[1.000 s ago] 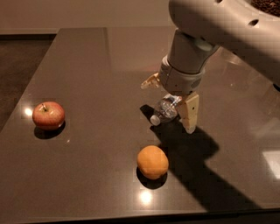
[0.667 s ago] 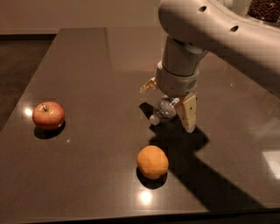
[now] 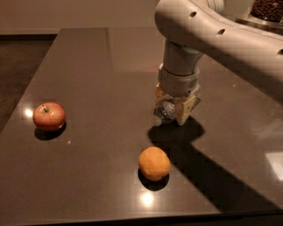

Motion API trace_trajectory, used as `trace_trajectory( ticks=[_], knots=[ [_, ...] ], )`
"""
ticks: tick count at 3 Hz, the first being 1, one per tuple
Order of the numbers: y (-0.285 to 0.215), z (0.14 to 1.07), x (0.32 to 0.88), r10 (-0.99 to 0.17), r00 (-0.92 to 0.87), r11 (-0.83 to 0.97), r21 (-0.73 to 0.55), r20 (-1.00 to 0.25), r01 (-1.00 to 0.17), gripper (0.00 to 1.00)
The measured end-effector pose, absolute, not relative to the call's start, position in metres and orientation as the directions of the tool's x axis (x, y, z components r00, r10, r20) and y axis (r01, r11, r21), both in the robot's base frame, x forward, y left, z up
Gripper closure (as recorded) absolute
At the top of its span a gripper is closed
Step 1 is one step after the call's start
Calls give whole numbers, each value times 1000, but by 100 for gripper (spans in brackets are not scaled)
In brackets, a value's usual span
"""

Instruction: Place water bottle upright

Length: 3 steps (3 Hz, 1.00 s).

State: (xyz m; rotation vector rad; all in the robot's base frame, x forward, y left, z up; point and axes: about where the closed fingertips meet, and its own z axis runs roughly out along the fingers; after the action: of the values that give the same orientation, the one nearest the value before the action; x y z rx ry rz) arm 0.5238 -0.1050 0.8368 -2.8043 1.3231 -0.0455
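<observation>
The water bottle (image 3: pixel 164 113) is a small clear bottle lying on the dark table (image 3: pixel 88 66), its white cap pointing down-left toward the front. My gripper (image 3: pixel 171 106) reaches straight down from the white arm (image 3: pixel 208 31) and straddles the bottle, with its tan fingers (image 3: pixel 185 110) still closing around the bottle's body. Most of the bottle is hidden by the fingers and the wrist; its label does not show.
A red apple (image 3: pixel 49 116) sits at the left of the table. An orange (image 3: pixel 154 163) sits in front of the gripper, near the front edge. A container of brown items (image 3: pixel 268 9) stands at the far right corner.
The gripper has come down over the bottle and shifted slightly left. Its fingers are drawing in from a wide spread to close on the bottle. The apple and orange have not moved.
</observation>
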Motion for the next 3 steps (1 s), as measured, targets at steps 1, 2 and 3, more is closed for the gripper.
trace_trajectory(
  ticks=[1, 2, 3],
  knots=[
    [-109, 852, 530, -808, 588, -586, -64, -24, -808, 65],
    [-116, 879, 530, -855, 505, -495, -102, -119, -863, 88],
    [-109, 915, 528, -867, 393, -372, -127, -307, -920, 100]
  ],
)
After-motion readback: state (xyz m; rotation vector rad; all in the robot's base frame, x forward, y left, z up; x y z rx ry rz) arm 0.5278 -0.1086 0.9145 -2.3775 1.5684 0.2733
